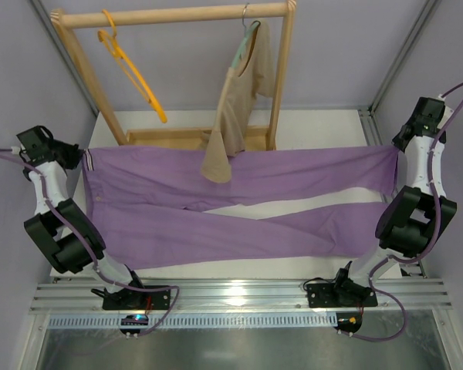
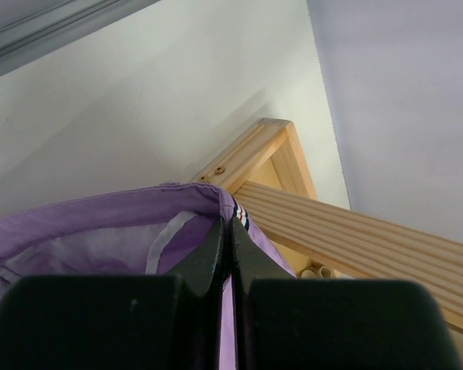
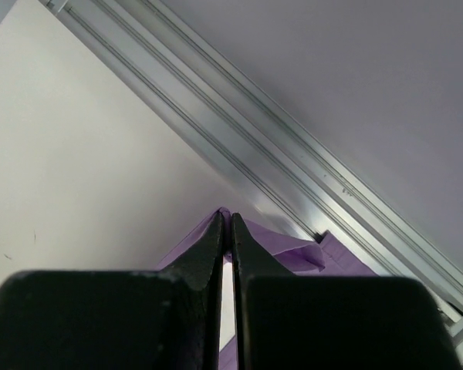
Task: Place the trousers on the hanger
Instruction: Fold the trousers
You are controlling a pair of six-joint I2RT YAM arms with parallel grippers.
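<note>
The trousers [image 1: 239, 200] are seen stretched sideways across the white worktop [image 1: 324, 127], in front of the wooden rack [image 1: 177, 15], with the striped waistband at the left and the leg ends at the right. The 2 legs are parted by a strip of bare worktop. The waistband corner is pinched by the left hand [image 2: 230, 223], whose jaws are closed flat on the cloth. A leg end is gripped by the right hand [image 3: 226, 223], its jaws likewise pressed together on purple fabric, close to an aluminium rail [image 3: 278, 177]. The hanger [image 1: 131, 73] is hung by its hook on the rack's top bar, near the left post, well apart from the trousers. A beige garment [image 1: 235, 108] on a grey-green hanger [image 1: 247, 42] is hung towards the right post, its lower hem overlapping the trousers' upper edge in the top view.
</note>
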